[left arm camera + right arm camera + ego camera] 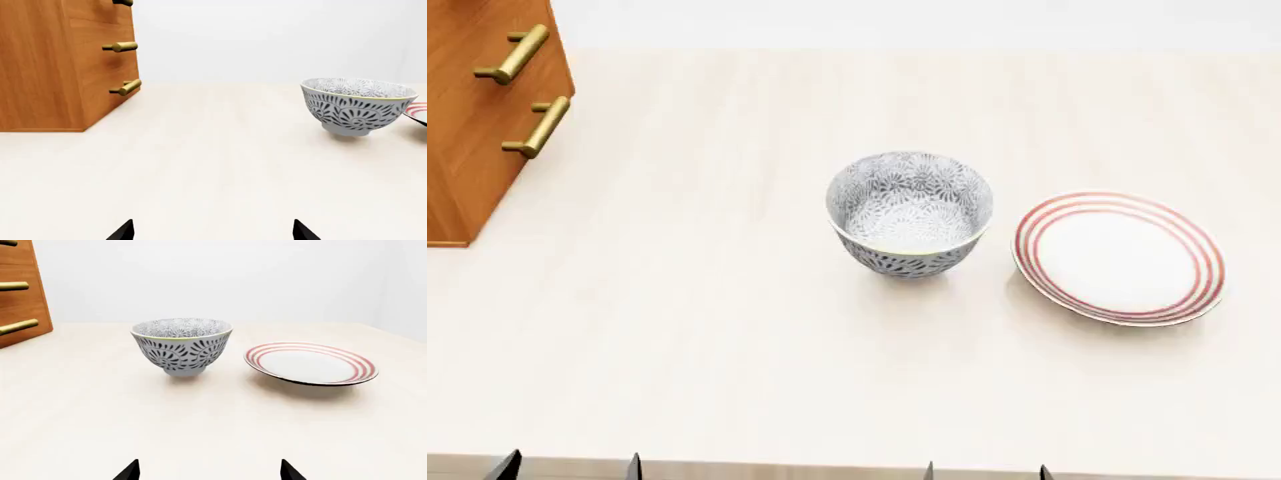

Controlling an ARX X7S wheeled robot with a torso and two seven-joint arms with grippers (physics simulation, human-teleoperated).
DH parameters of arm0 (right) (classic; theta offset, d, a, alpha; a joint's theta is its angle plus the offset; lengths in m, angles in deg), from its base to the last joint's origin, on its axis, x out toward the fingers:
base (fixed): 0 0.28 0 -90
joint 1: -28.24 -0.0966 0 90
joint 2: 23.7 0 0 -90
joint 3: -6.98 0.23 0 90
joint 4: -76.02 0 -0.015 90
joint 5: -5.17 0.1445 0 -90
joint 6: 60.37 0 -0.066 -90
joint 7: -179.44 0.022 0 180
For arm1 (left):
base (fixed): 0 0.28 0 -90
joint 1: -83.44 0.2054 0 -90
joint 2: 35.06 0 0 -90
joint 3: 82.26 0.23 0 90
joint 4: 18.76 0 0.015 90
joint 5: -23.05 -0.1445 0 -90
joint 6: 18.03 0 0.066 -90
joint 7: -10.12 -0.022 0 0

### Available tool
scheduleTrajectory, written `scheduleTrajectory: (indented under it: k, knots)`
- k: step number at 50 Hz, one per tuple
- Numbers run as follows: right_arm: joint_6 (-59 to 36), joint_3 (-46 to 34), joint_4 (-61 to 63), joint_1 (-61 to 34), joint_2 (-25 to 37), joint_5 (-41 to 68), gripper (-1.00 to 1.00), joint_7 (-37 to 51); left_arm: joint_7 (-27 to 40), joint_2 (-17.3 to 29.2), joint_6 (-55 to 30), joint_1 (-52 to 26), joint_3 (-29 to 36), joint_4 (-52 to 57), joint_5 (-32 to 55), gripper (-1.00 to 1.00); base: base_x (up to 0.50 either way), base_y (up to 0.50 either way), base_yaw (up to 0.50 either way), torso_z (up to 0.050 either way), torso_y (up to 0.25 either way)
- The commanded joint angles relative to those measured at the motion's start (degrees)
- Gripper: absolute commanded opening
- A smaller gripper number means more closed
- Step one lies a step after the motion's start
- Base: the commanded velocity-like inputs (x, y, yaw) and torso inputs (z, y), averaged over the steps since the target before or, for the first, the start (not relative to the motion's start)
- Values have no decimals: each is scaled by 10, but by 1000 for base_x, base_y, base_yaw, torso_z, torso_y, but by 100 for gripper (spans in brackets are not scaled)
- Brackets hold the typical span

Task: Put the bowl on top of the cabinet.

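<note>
Our bowl (909,213) sits upright on the table (721,340), mid-surface, nothing in it, untouched. The plate (1120,256) with red rings lies just beside it on our right, apart from it. The cabinet (481,110) stands well off to our left at the table's far-left corner, brass handles (537,127) facing the bowl.

Key relation: the bowl lies straight ahead of our right claw (208,471), nearly centred between its tips in the right wrist view. From our left claw (212,231) it lies ahead but well off to the right side. So we judge the right arm the better lined up for the grasp, though the cabinet is on the left arm's side. The bowl is round, so no long axis matters; a rim pinch is likely.

Both claws are released, tips spread wide, holding nothing, both well short of the bowl.

The head view shows the bowl's empty inside and the gap to the plate. The wrist views show its foot and side profile. No view shows the cabinet top, so we cannot tell what is up there.
</note>
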Motion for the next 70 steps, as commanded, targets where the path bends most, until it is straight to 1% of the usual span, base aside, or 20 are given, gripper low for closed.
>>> scheduleTrajectory:
  k: [1,12,22,32,56,70]
  knots:
    - [-2,-10,3,1,8,9,100,14,8,9,-2,1,13,2,9,100,0,0,0,0,0]
    - [7,-37,4,5,27,15,100,41,27,27,-5,2,37,6,22,100,0,0,0,0,0]
    - [-18,-37,22,5,31,39,100,65,42,35,-27,-1,46,15,36,100,0,0,0,0,0]
    - [-3,-48,17,4,35,13,100,111,49,43,-33,-5,56,12,43,100,0,36,0,0,0]
    - [1,-72,19,6,54,31,100,121,71,56,-33,-10,70,8,58,100,0,497,0,0,0]
    - [9,-89,18,7,62,17,100,142,78,64,-31,-9,78,10,69,100,0,126,0,0,0]
